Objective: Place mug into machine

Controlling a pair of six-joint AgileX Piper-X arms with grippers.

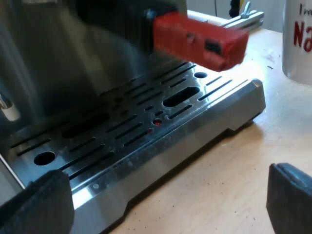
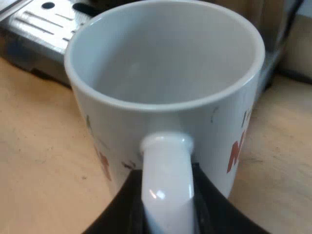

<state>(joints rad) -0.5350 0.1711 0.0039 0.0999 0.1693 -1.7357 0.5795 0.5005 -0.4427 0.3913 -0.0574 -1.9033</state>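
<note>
A white mug with red lettering stands empty and upright on the wooden table, just beside the espresso machine's drip tray. My right gripper is shut on the mug's handle, one black finger on each side. In the left wrist view the mug stands on the table a little way off the tray's corner. My left gripper hangs open and empty, low in front of the slotted metal drip tray. The holder's red handle end juts out over the tray.
The machine's steel front rises behind the tray. A white-tipped tube hangs at the machine's side. A metal bracket lies on the table beyond the red end. Bare wood runs along the tray's edge.
</note>
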